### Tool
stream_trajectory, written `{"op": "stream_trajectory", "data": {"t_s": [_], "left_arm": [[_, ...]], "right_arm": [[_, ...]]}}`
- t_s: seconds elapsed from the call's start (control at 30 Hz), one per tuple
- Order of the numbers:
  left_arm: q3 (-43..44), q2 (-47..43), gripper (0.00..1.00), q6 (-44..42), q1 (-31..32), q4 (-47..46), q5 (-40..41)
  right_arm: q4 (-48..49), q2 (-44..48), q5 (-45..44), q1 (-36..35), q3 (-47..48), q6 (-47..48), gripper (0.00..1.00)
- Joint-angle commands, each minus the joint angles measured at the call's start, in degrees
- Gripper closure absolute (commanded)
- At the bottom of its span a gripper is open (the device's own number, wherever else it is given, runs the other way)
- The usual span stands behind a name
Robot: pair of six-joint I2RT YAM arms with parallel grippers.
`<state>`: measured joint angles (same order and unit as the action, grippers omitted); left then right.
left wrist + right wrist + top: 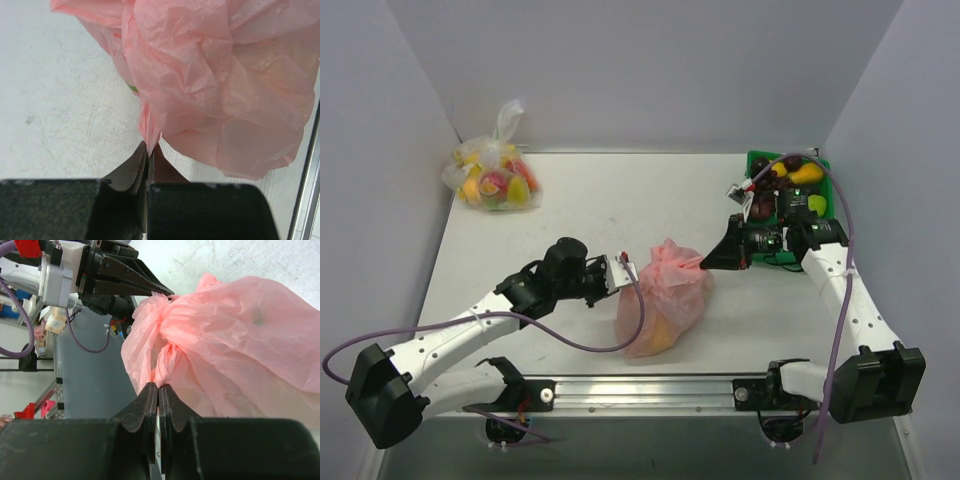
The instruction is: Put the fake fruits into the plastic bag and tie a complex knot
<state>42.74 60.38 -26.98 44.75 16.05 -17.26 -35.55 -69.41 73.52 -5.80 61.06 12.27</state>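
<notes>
- Bag: lies mid-bench between the two claws, with its gathered neck toward the far side; a yellow-orange fruit shows through the film at the near end.
- Left claw: jaws closed flat on a thin pink strip at the bag's left side.
- Right claw: jaws closed on a twisted pink strand at the gathered neck; whether the tie is complete cannot be told.
- Handling, as judged: the film is thin, soft, crinkly and slippery; it is likely to stretch or tear under a sharp pull; the load is light but free to roll, so the body sags; take hold on the bunched strands near the neck, not on the single-layer body.
- Room: open bench lies left of the bag and beyond it; the tray sits close behind the right claw; the rail edges the near side, near the bag's low end; the clear bag stands well apart in the far left corner.
</notes>
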Motion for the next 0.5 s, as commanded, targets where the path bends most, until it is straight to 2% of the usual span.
{"op": "stream_trajectory", "data": {"t_s": [0.0, 0.07, 0.1, 0.2, 0.27, 0.37, 0.47], "left_arm": [[4.5, 1.1, 1.0, -3.8, 1.7, 2.8, 0.4], [5.2, 1.2, 1.0, -4.7, 2.4, 2.7, 0.1], [5.2, 1.1, 1.0, -4.8, 2.4, 2.6, -0.1], [5.5, 1.1, 1.0, -5.0, 2.4, 2.7, -0.3], [5.6, 0.9, 1.0, -5.4, 2.4, 2.6, -0.8], [5.9, 1.0, 1.0, -5.4, 2.4, 2.7, -1.2], [6.1, 1.3, 1.0, -5.4, 2.4, 2.7, -1.3]], "right_arm": [[1.4, -0.1, -0.9, -2.4, 3.1, -1.3, 1.0], [1.4, -0.5, -3.3, -2.8, 2.9, -0.6, 0.99], [1.3, -0.6, -3.8, -2.9, 2.9, -0.5, 0.91], [1.2, -1.0, -7.4, -3.0, 3.4, -0.6, 0.8], [1.2, -1.3, -8.8, -3.2, 3.6, -0.6, 0.69], [1.1, -1.9, -10.2, -3.9, 4.5, -0.8, 0.6], [1.0, -2.4, -10.5, -4.6, 4.9, -0.6, 0.59]]}}
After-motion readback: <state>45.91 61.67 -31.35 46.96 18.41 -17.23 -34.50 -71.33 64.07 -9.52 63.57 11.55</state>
